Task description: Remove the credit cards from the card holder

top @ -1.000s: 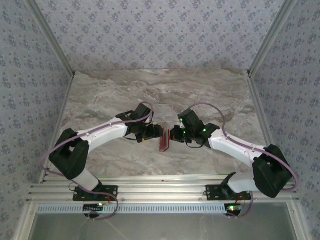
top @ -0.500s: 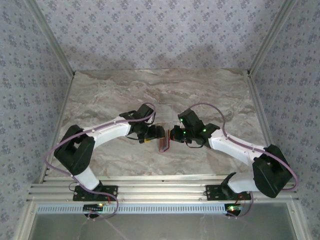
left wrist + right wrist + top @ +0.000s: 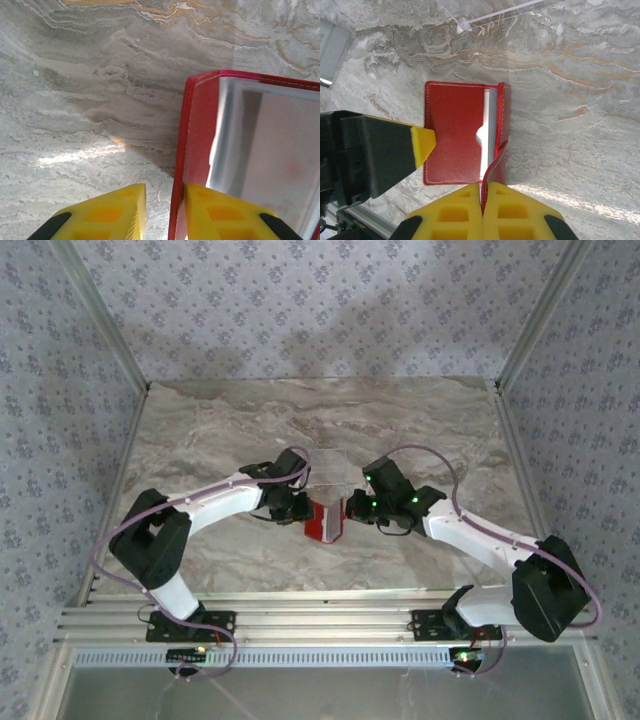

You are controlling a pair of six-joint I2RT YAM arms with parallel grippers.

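Note:
The red card holder [image 3: 323, 523] lies on the marble table between my two grippers, its cover swung open. My right gripper [image 3: 482, 187] is shut on the holder's little red snap tab [image 3: 492, 165]. My left gripper [image 3: 165, 189] straddles the edge of the red cover [image 3: 197, 125]: its right finger [image 3: 220, 212] touches the cover's inner side, while its left finger [image 3: 107, 212] stands a small gap away. A pale grey stack of edges [image 3: 492, 120] shows inside the holder; I cannot tell credit cards from pockets there. From above, the left gripper [image 3: 300, 508] and right gripper [image 3: 352, 510] flank the holder.
A faint clear plastic rectangle [image 3: 328, 468] lies on the marble just behind the holder. Metal frame posts and patterned walls close off the table [image 3: 200, 440] at the left, right and back. Bare marble stretches to either side of the arms.
The holder's cover has swung open, so its red face now shows from above instead of a thin edge. My left gripper has narrowed around the cover. The right gripper has kept its grip on the tab.

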